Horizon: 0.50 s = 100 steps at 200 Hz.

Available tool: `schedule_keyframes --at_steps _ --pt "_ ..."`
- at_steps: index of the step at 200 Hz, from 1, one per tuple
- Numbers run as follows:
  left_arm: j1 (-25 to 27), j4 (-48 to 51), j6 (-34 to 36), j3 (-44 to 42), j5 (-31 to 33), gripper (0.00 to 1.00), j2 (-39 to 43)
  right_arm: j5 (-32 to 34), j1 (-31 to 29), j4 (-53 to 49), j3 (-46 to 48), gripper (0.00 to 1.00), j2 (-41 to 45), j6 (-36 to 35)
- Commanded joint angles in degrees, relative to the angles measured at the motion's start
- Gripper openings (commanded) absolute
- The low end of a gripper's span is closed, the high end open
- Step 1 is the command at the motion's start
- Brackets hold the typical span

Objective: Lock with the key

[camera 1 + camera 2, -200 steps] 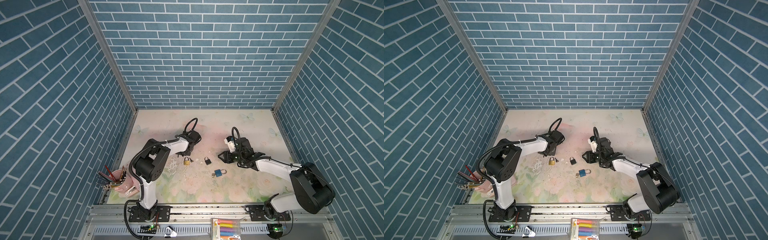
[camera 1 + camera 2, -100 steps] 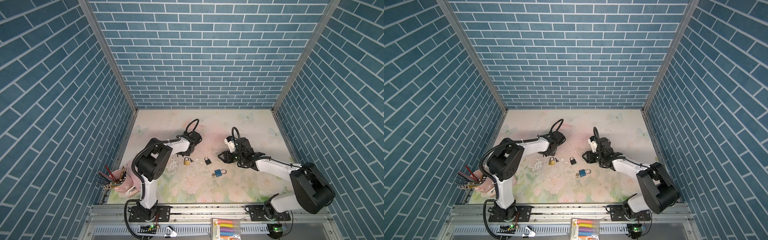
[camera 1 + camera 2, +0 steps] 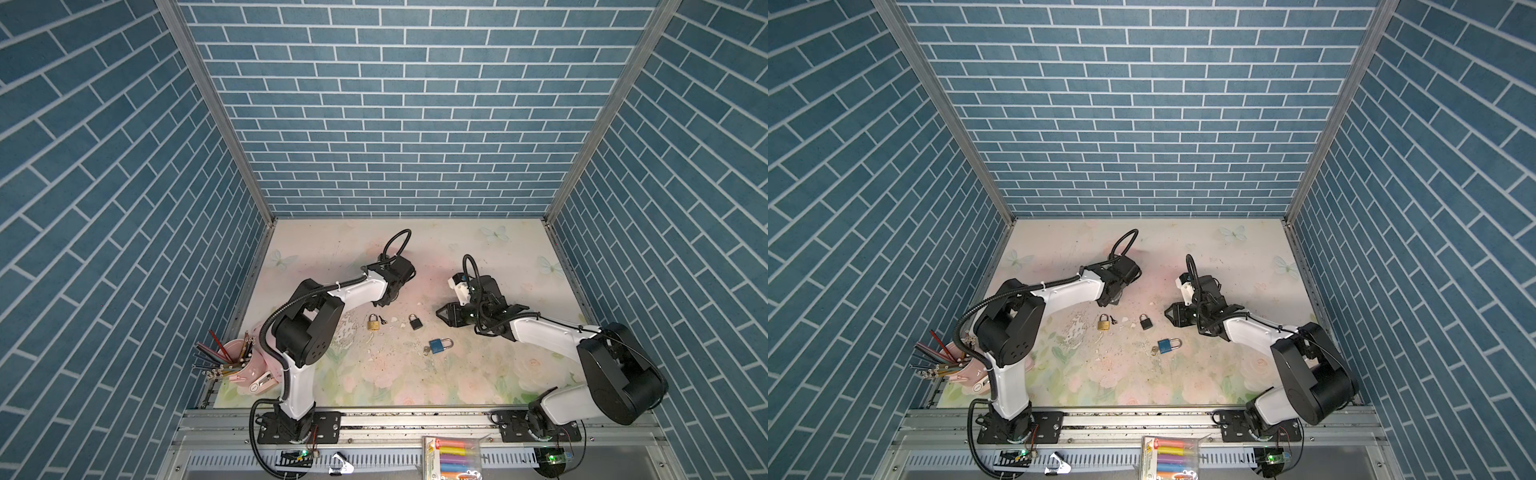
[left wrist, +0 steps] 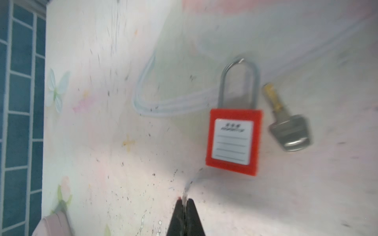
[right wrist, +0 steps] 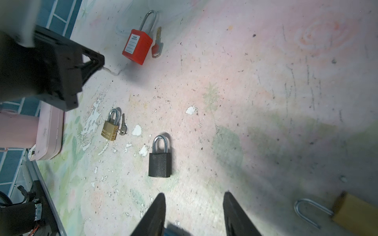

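The red padlock (image 4: 233, 141) lies flat on the table (image 4: 102, 143), with the key (image 4: 290, 130) just beside it. Left gripper (image 4: 185, 201): jaws together, pinching a thin clear strand (image 4: 194, 179) that leads toward the padlock. Right gripper (image 5: 194, 194): jaws apart, empty, near the black padlock (image 5: 159, 163).

We see a pink cup (image 3: 236, 351) holding pencils (image 3: 212, 362) at the counter's (image 3: 374, 382) left edge, a pink case (image 3: 257, 384) beside it, and markers (image 3: 451, 457) before the rail (image 3: 415, 419).

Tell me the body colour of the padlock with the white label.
Red; the padlock shows best in the left wrist view.
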State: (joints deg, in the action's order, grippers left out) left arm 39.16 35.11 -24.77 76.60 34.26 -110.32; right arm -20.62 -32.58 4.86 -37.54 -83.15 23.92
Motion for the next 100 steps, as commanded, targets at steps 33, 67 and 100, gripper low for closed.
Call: schedule_keyframes --at_steps 33,67,100 --pt "9.3 -2.9 8.6 6.5 2.7 0.00 5.2 4.2 2.9 -2.4 -3.4 0.47 6.3 1.2" --pt "15.8 -9.1 13.8 6.3 -4.3 0.00 6.0 9.0 8.0 -4.2 -0.6 0.47 13.9 4.9" --pt "17.1 -12.7 12.3 4.7 -13.3 0.00 4.0 11.9 11.3 -5.1 3.2 0.47 21.0 6.1"
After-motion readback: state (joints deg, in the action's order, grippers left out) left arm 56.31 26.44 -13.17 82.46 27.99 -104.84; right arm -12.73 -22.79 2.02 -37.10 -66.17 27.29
